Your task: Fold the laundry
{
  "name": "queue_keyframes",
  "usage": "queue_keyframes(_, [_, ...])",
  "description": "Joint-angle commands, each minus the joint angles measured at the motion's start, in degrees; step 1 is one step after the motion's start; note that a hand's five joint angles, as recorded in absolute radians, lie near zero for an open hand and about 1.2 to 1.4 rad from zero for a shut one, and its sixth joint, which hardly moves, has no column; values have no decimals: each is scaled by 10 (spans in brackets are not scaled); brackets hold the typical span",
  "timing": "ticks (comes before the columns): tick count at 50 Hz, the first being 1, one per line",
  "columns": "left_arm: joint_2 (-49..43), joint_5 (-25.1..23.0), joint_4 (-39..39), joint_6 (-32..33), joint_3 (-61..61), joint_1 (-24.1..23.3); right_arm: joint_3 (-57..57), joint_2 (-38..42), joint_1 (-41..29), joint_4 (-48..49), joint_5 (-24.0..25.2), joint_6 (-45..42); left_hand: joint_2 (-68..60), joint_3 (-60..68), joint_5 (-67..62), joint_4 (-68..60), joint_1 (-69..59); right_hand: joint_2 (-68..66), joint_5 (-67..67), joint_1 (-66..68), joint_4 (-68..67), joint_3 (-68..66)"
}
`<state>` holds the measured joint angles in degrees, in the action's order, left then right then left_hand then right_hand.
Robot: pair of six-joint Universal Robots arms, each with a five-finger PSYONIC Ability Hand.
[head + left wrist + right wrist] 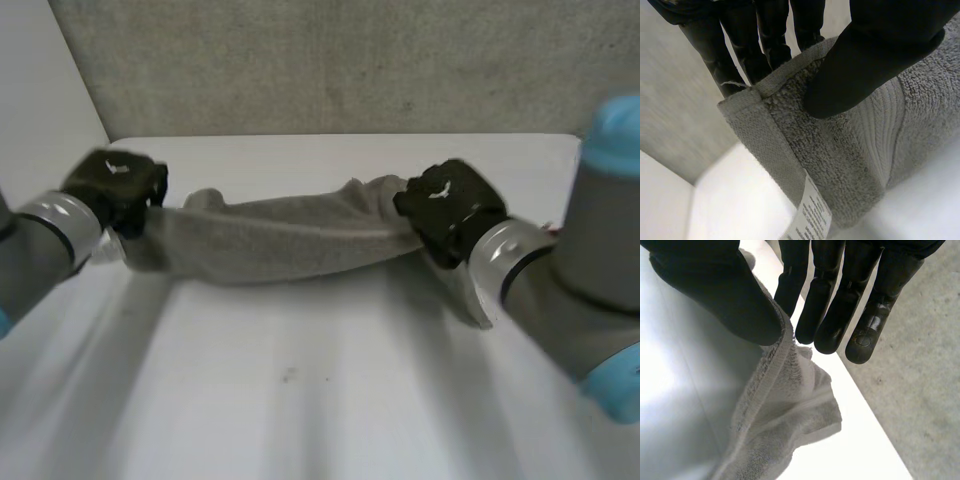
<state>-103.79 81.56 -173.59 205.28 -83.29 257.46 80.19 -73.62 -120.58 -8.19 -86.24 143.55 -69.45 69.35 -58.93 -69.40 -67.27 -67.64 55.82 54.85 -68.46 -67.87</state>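
Observation:
A grey towel (280,238) hangs stretched between my two hands above the white table (320,400), sagging a little in the middle. My left hand (118,185) holds its left end: in the left wrist view the thumb (865,65) presses the towel's corner (840,160) against the fingers (740,45) behind it, and a white care label (807,215) dangles from the hem. My right hand (450,205) holds the right end; in the right wrist view the thumb (725,295) pinches the towel's edge (780,405) against the fingers (830,315).
A grey wall (330,60) runs along the table's far edge. My right arm (590,280) stands over the table's right side, my left arm (35,250) over its left.

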Motion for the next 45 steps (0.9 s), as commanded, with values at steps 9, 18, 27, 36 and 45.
queue_keyframes(9, [99, -23, 113, 37, -94, -5, -71, 13, 20, -323, 100, -54, -106, 107, -111, -106, -127, -124, 142, 251, -115, -121])
queue_keyframes(18, [-32, -19, 64, 42, -58, -6, -104, 129, 16, -251, 57, -57, -106, 107, -111, -106, -127, -124, 142, 251, -115, -121])
queue_keyframes(27, [-99, -11, -52, 25, 78, -15, -190, 168, 16, -83, -39, -17, -106, 107, -111, -106, -127, -124, 142, 251, -115, -121])
queue_keyframes(36, [-102, 32, -210, -151, 291, -52, -253, 106, 13, 236, -96, 42, -106, 107, -111, -106, -127, -124, 142, 251, -115, -121])
queue_keyframes(45, [-48, 90, -307, -234, 243, -43, -177, 21, 12, 350, -47, 43, -106, 107, -111, -106, -127, -124, 142, 251, -115, -121])
